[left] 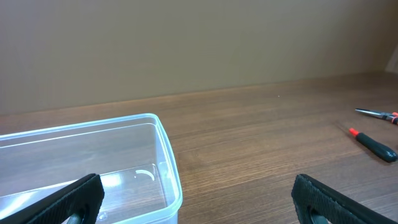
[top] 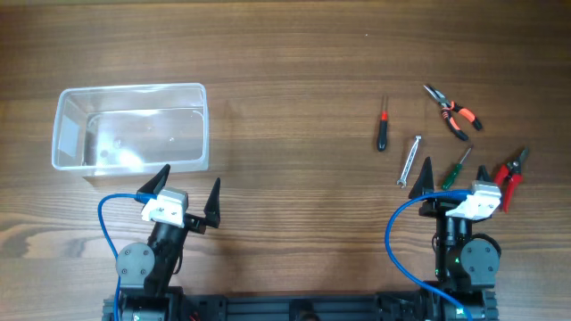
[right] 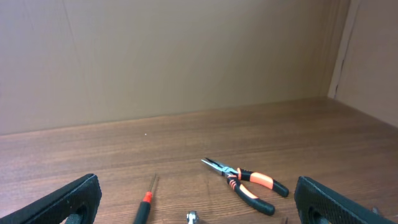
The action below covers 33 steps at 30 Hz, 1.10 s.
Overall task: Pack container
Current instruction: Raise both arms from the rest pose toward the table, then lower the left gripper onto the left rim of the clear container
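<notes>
Container (top: 134, 87): clear tub, upright and open-topped, at the left of the wooden surface (top: 294, 107). Left jaws: spread wide, gripping nothing, just beside the tub's near wall. Right jaws: also spread wide, gripping nothing. Pliers (top: 455, 114), black-handled screwdriver (top: 383, 134), wrench (top: 409, 160), green screwdriver (top: 459, 166) and red cutters (top: 510, 176) lie at the right, well apart from the tub.

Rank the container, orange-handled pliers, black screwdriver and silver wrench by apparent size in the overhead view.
1. container: by far the largest.
2. orange-handled pliers: longest and widest of the tools.
3. black screwdriver and silver wrench: about equal in length, too close to rank.
</notes>
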{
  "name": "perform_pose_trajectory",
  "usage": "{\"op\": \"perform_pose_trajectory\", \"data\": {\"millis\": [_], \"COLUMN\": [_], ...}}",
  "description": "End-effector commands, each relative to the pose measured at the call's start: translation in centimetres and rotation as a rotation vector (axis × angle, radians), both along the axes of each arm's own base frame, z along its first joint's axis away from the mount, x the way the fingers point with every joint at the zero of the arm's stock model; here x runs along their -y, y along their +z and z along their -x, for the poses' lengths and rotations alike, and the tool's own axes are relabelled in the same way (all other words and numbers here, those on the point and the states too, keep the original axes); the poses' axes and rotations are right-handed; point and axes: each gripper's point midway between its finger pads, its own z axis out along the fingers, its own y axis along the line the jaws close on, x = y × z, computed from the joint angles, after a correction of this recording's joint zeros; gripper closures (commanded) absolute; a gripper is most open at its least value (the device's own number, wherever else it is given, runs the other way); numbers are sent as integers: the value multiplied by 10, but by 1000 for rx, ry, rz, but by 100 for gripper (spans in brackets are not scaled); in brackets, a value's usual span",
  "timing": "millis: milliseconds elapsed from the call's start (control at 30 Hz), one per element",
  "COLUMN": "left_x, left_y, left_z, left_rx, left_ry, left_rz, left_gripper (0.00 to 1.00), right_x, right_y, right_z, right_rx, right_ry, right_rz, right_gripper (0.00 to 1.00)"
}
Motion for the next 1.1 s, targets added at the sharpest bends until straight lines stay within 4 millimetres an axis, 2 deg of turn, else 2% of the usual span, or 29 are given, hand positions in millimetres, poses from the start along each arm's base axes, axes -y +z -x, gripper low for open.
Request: {"op": "perform_pose_trajectory", "data": {"millis": [0, 267, 367, 533, 600, 633, 667, 733, 800, 933, 1067], "left_x": [1, 1, 1, 1, 2, 0, -11, -25, -29, -38, -41], "left_y": [-2, -2, -2, 0, 4, 7, 2, -4, 6, 22, 44], "left_z": [0, 0, 0, 0, 0, -1, -3, -5, -5, -5, -18], "left_rx": [-1, -1, 0, 8, 26, 16, -31, -85, -88, -142, -287], "left_ry": [-6, -6, -6, -6, -8, 6, 78, 168, 196, 263, 317], "left_rz": [-12, -12, -12, -12, -9, 64, 176, 331, 420, 424, 392], "left_gripper": [0, 0, 0, 0, 0, 0, 0, 0, 0, 0, 0], "right_x": [2, 2, 3, 1, 1, -1, -10, -26, -38, -47, -57], "right_y": [3, 3, 9, 3, 1, -2, -4, -9, -12, 10, 45], "right_z": [1, 1, 1, 1, 1, -1, -2, -5, -6, -15, -39], "right_rx": [16, 16, 40, 15, 24, 35, 25, -20, -82, -143, -212], "right_ry": [-15, -16, -18, -10, -9, 6, 55, 143, 209, 255, 317], "right_rz": [-17, -14, -14, -21, -113, -290, -335, -336, -318, -237, -172], "right_gripper": [0, 0, 0, 0, 0, 0, 0, 0, 0, 0, 0]}}
